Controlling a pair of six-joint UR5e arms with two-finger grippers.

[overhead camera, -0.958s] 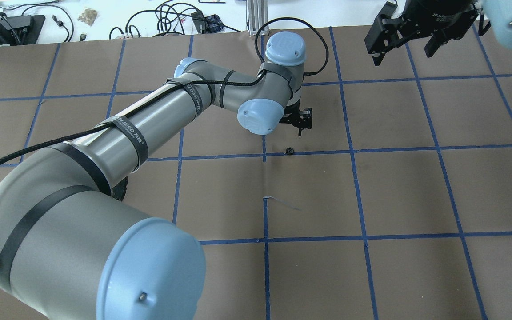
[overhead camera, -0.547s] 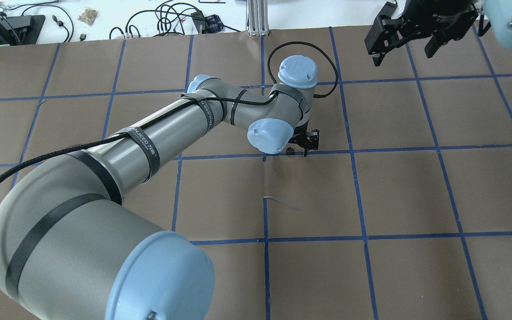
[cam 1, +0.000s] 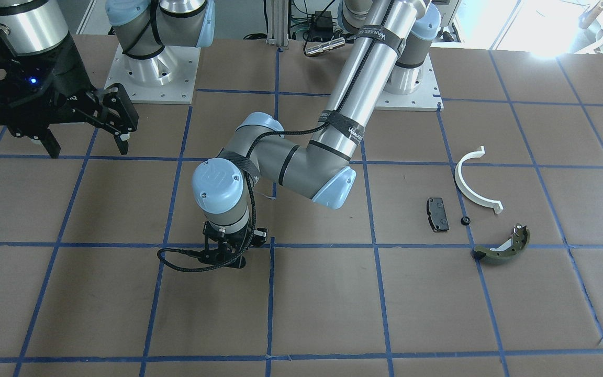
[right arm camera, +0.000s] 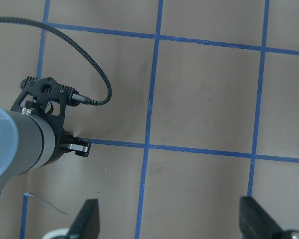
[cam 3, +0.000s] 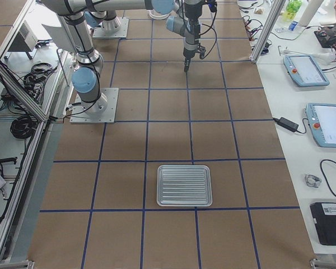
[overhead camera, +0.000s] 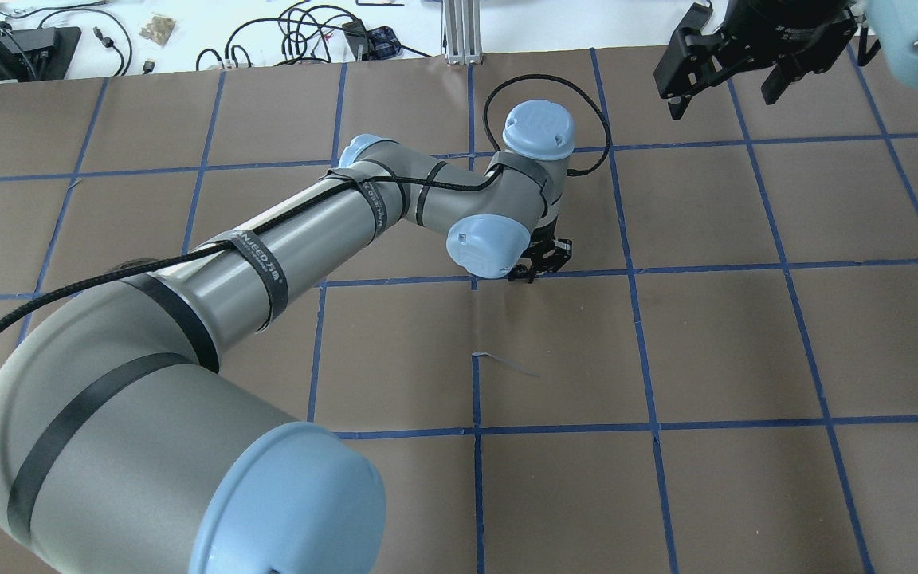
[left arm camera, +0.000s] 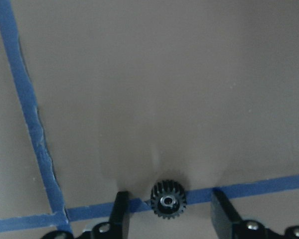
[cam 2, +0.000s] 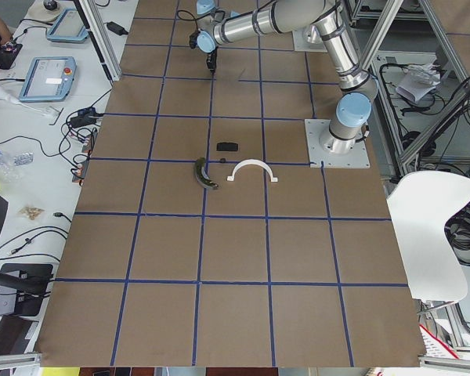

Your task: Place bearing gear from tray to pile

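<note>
Desk (overhead camera: 666, 494): brown paper cover, blue tape grid.
Left arm (overhead camera: 307, 231): reaches to mid-desk, wrist pointing down.
Tray (cam 3: 184, 185): ribbed metal, at the desk's right end, well apart from both tools.
Right tool (cam 1: 87, 145): fingers spread, raised above the desk.
Left tool (cam 1: 224, 259): low at the desk, fingers spread either side of the gear, touching it on neither side.
Pile (cam 2: 206, 174), on the robot's left: white half-ring (cam 1: 473, 183); olive brake shoe (cam 1: 503, 246); black pad (cam 1: 437, 213); small black round part (cam 1: 466, 220) just beside the pad.
Gear (left arm camera: 168, 200): black, toothed, flat on a tape line, well apart from pile and tray.
</note>
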